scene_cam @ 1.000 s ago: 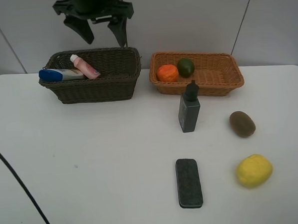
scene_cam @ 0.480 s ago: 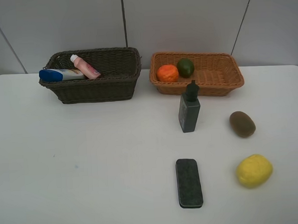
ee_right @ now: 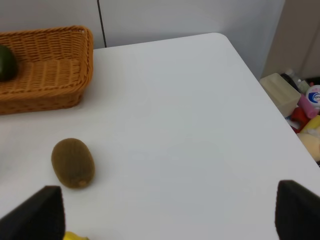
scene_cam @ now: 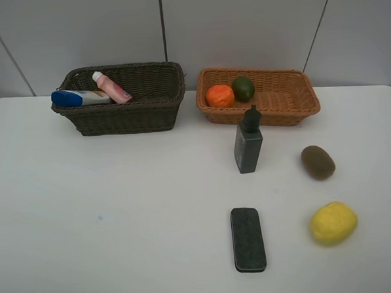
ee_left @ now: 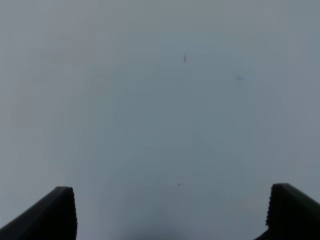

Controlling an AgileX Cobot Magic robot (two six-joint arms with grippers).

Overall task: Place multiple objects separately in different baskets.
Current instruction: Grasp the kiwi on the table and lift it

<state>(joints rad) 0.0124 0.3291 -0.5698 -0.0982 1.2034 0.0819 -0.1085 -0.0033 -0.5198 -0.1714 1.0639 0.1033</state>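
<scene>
The dark brown basket (scene_cam: pixel 121 98) holds the white blue-capped bottle (scene_cam: pixel 78 97) and the pink bottle (scene_cam: pixel 112 86). In the light tan basket (scene_cam: pixel 281 99) (ee_right: pixel 45 75) lie the orange (scene_cam: pixel 220 95) and the green avocado (scene_cam: pixel 243 88) (ee_right: pixel 4 62). On the table are the upright dark grey bottle (scene_cam: pixel 248 144), the eraser block (scene_cam: pixel 247 239), the kiwi (scene_cam: pixel 317 162) (ee_right: pixel 73 162) and the lemon (scene_cam: pixel 332 222) (ee_right: pixel 75 236). Neither arm shows in the high view. My left gripper (ee_left: pixel 170 210) is open over bare table. My right gripper (ee_right: pixel 165 215) is open, high over the table.
The white table (scene_cam: pixel 120 209) ends at a rounded right corner (ee_right: pixel 225 40). Beyond that edge, below table level, sits a heap of assorted items (ee_right: pixel 300 110). A grey panelled wall stands behind the baskets.
One second ago the left arm's gripper hung above the dark basket and a black cable crossed the lower left; both have left the high view. The objects have not moved.
</scene>
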